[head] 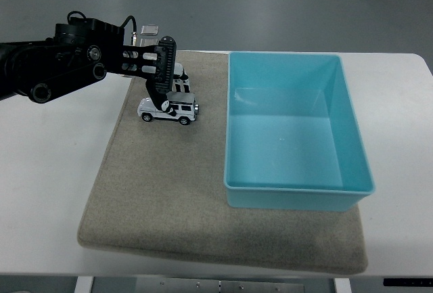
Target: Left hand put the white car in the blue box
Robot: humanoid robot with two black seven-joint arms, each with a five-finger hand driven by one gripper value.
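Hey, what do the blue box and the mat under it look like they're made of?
The blue box looks like smooth molded plastic: glossy walls with soft reflections, rounded rim. The mat looks like beige felt or short-pile carpet: matte, fuzzy texture, soft rounded edges. Which of the two, I can't tell.

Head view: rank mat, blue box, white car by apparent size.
1. Mat, largest.
2. Blue box, clearly smaller than the mat.
3. White car, by far the smallest, with the left robot hand closed over it.
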